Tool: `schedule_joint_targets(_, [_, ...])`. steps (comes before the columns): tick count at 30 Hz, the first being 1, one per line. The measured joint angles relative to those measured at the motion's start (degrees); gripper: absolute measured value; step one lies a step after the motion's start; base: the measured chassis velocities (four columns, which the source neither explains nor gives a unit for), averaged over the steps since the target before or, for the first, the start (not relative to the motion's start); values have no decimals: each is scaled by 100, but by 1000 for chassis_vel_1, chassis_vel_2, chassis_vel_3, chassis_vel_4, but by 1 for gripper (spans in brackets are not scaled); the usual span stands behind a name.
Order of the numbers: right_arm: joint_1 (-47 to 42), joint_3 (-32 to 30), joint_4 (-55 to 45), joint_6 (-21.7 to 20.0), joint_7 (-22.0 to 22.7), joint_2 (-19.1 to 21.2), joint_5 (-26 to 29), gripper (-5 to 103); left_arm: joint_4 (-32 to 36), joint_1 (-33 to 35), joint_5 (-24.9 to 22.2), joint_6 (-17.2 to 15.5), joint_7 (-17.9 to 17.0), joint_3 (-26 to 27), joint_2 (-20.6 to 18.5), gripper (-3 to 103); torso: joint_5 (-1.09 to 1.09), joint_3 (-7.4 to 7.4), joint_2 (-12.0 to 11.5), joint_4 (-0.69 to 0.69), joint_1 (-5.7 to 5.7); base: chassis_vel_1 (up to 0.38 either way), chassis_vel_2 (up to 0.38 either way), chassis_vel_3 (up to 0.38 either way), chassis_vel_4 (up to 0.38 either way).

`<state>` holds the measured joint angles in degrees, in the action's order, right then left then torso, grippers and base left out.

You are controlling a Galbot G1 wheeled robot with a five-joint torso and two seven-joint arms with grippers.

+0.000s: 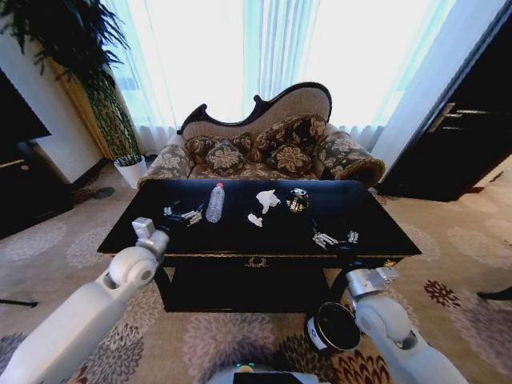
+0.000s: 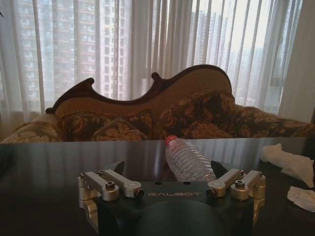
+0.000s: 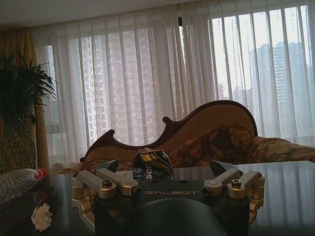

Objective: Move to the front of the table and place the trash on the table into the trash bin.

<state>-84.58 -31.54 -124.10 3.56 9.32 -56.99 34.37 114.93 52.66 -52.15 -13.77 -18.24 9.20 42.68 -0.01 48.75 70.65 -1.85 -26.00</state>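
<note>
The glossy black table carries the trash: a clear plastic bottle, a crumpled white paper wad, a small white scrap and a dark shiny wrapper. My left gripper hovers open over the table's left part. In its wrist view the left gripper has the bottle lying just ahead of its fingers, with the wad off to one side. My right gripper is open near the front right edge, and the right gripper faces the wrapper. The black trash bin stands on the floor below the right arm.
An ornate patterned sofa stands close behind the table. A potted plant is at the back left and a dark cabinet at the right. Patterned carpet covers the floor around the table.
</note>
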Motion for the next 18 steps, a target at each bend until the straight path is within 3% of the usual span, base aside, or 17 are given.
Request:
schedule_joint_targets(5, [7, 0, 36, -3, 0, 8, 3, 100, -170, -467, 8, -35, -223, -470, 204, 89, 1, 0, 0, -1, -1, 0, 0, 0, 0])
schedule_joint_targets(11, [13, 1, 47, -3, -5, 18, 13, 100, -316, -751, 110, -65, -382, -779, 518, 97, 1, 0, 0, -1, 0, 0, 0, 0, 0])
schedule_joint_targets(18, [21, 1, 52, -6, -8, 26, 19, 100, -380, -833, 195, -84, -435, -936, 708, 100, 1, 0, 0, -1, -1, 0, 0, 0, 0])
